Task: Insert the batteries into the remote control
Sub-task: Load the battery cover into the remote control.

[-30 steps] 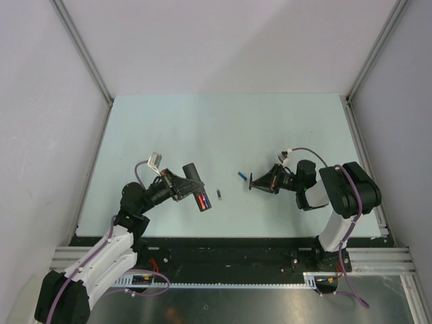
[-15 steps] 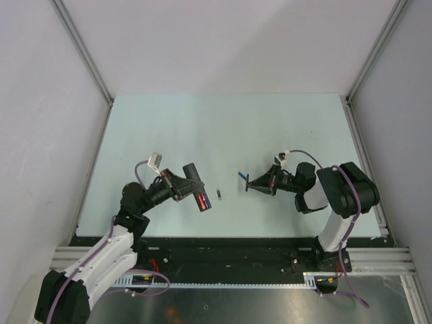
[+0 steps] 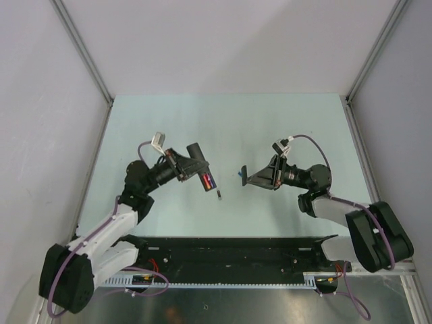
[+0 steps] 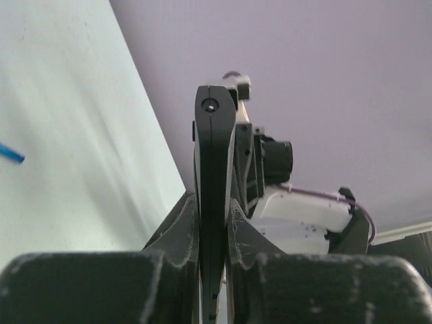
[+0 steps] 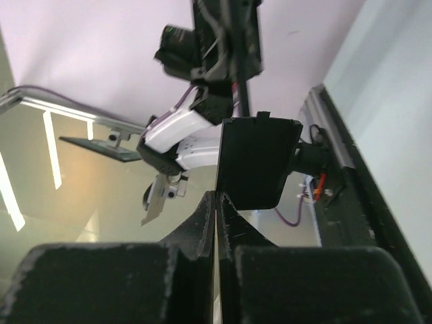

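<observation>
My left gripper [image 3: 185, 167] is shut on the remote control [image 3: 200, 165], a slim black bar held above the table. Its open end shows a red-orange and a purple battery [image 3: 208, 180] seated inside. In the left wrist view the remote control [image 4: 214, 155] stands edge-on between my fingers [image 4: 181, 229]. A dark battery [image 3: 219, 196] lies on the table just below the remote, and a blue one [image 3: 239, 174] lies near the right gripper [image 3: 254, 178]. That gripper is shut on the thin black back panel [image 5: 256, 162], held upright and facing the remote.
The pale green table [image 3: 283, 121] has grey walls on three sides and a black rail [image 3: 236, 246] along its near edge. In the left wrist view the blue battery [image 4: 10, 154] lies at far left and the right arm [image 4: 304, 216] sits behind the remote.
The left gripper carried the remote away from the near edge and slightly toward the centre. The right arm swung and stretched out, lifting the panel higher. The loose batteries stayed put.
</observation>
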